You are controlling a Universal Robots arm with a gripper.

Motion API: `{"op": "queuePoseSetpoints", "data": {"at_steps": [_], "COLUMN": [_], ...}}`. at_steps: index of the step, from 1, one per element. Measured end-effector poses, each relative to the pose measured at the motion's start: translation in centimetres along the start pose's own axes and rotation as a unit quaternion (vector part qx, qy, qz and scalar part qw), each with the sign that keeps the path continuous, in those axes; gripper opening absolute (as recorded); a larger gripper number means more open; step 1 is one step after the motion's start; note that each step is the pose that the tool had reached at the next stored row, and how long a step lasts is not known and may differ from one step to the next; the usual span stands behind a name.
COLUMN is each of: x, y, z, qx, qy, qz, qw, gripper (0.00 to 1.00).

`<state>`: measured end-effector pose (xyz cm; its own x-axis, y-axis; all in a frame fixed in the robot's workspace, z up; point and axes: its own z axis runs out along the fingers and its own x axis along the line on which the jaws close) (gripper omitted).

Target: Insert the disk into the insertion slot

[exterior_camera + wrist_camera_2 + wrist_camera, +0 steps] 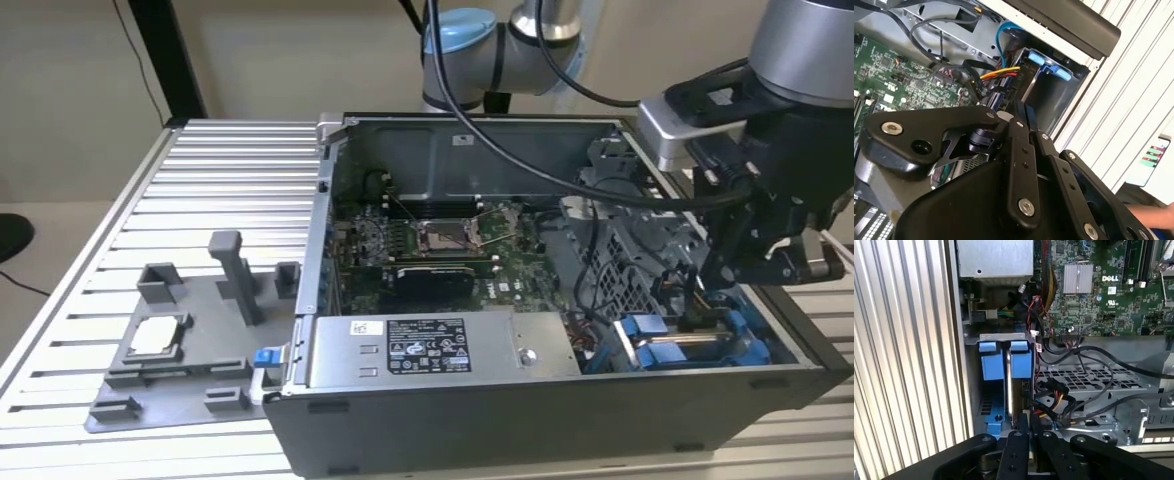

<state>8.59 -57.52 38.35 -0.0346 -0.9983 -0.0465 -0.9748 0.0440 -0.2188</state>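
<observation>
The disk (1013, 390) stands on edge deep in the insertion slot (974, 390), its silver side showing between blue carrier tabs (1021, 360). In the exterior view the blue carrier (667, 345) sits in the bay (758, 335) at the case's front corner, on the exterior view's right. My gripper (1029, 416) hangs straight over the disk's near end with its fingers (1019, 440) pressed together, and I cannot tell whether they pinch any part of it. The second wrist view has the shut gripper (1027, 107) pointing into the bay, just short of a blue tab (1051, 67).
Bundled cables (1054, 395) and a perforated drive cage (1089, 377) crowd the bay's inner side. The case also holds the motherboard with its processor socket (441, 235) and a long grey box (427, 345). A grey fixture (187, 390) with a small silver chip (154, 335) lies on the ribbed table.
</observation>
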Motion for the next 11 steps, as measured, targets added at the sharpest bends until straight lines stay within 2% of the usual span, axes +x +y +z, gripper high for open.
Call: {"op": "queuePoseSetpoints", "data": {"at_steps": [1,11], "x": [0.0,-0.01], "y": [0.0,-0.01], "z": [-0.02,-0.03], "qx": [-0.0014,-0.0024], "qy": [0.0001,0.0002], "qz": [0.0,0.0], "qw": [1.0,1.0], "gripper": [0.0,0.0]}}
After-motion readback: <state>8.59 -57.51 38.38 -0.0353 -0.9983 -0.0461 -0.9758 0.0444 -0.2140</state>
